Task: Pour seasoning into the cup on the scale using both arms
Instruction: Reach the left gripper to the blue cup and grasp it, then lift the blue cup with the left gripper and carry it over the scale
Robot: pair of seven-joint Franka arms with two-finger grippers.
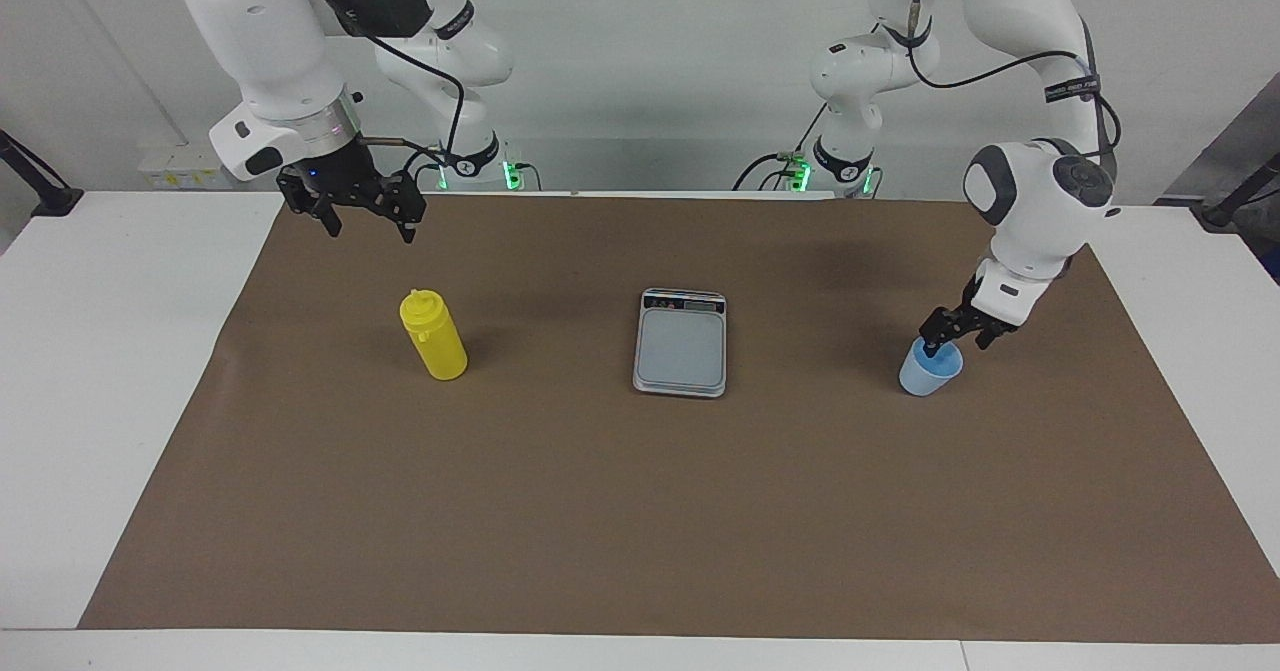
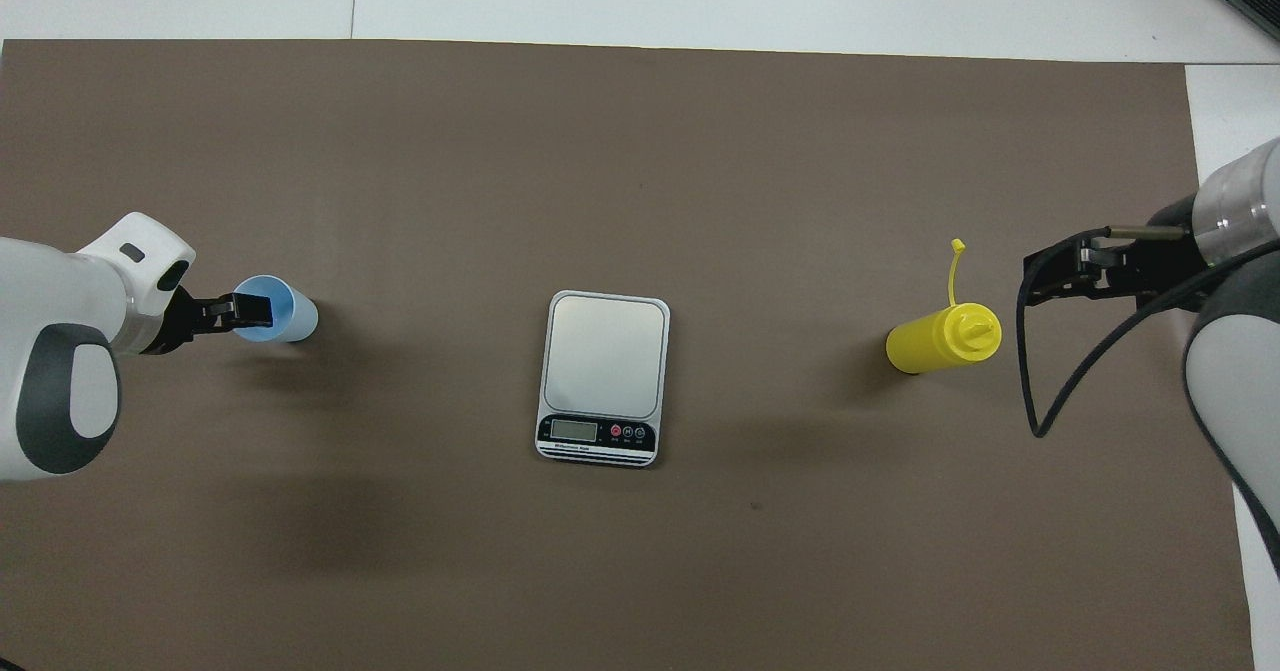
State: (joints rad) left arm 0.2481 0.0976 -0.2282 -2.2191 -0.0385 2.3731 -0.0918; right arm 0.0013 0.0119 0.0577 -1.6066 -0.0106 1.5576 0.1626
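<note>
The yellow seasoning bottle (image 1: 435, 341) (image 2: 940, 339) stands upright on the brown mat toward the right arm's end, its cap strap sticking out. The grey scale (image 1: 680, 343) (image 2: 605, 371) lies at the mat's middle with nothing on its plate. The light-blue cup (image 1: 925, 373) (image 2: 290, 316) stands on the mat toward the left arm's end. My left gripper (image 1: 957, 346) (image 2: 245, 313) is open at the cup's rim, one finger dipped inside and the other outside the wall. My right gripper (image 1: 368, 226) (image 2: 1042, 276) is open and empty, raised over the mat beside the bottle.
The brown mat (image 1: 640, 511) covers most of the white table (image 1: 100, 351). Bare mat lies between the bottle, the scale and the cup. A black cable (image 2: 1040, 391) hangs from the right arm.
</note>
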